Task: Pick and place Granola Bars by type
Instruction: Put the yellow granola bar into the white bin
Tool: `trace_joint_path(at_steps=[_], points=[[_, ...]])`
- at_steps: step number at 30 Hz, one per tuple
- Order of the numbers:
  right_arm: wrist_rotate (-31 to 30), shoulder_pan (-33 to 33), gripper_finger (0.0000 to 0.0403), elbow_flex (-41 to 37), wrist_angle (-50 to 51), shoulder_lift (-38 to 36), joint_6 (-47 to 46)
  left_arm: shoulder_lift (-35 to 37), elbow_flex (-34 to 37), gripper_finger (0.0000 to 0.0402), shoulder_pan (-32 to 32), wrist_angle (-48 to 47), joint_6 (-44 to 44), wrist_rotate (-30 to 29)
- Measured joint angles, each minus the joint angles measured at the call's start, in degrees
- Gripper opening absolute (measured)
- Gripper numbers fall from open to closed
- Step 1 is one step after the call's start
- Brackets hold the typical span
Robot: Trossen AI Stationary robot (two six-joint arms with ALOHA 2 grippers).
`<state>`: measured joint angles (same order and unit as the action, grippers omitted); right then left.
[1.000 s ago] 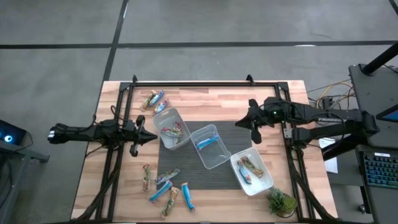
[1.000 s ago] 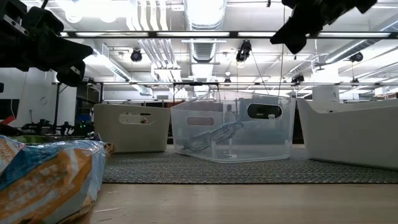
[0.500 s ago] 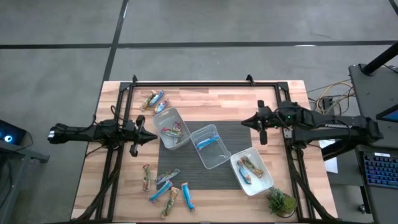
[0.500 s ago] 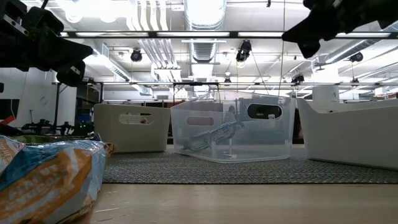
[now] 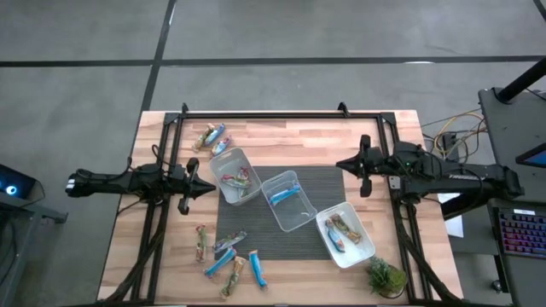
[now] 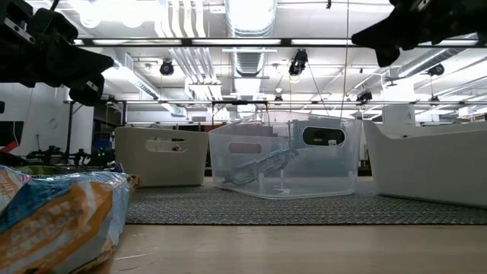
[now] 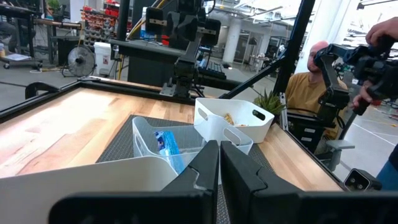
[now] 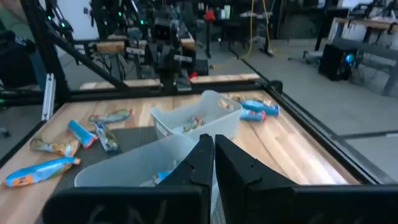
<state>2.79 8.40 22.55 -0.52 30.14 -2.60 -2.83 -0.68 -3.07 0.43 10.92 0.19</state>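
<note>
At mid-left of the overhead frame, the left pincer (image 5: pixel 207 187) hangs closed and empty; the right pincer (image 5: pixel 343 164), also closed and empty, sits mid-right. Granola bars (image 5: pixel 226 257) lie loose on the worktop (image 5: pixel 281 136) at lower left, others inside three tubs (image 5: pixel 294 223).

Two white tubs and a clear one (image 5: pixel 288 199) stand in a diagonal row on a dark mat (image 5: pixel 320 183) in the middle of the wooden table (image 5: pixel 281 136). A small plant (image 5: pixel 386 277) sits at the near right corner.
</note>
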Motion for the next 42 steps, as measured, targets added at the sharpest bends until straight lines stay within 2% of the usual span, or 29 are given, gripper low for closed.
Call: trace_joint_path(at_steps=[9,42], points=[[0.1,-1.7,0.0009,-8.1,-15.5,-0.1,-0.2,0.0,0.0,0.0000,0.0,0.0,0.0,0.0],[0.1,-1.6,0.0009,-20.3,-15.8,-13.0,-0.2,0.0,0.0,0.0000,0.0,0.0,0.0,0.0]])
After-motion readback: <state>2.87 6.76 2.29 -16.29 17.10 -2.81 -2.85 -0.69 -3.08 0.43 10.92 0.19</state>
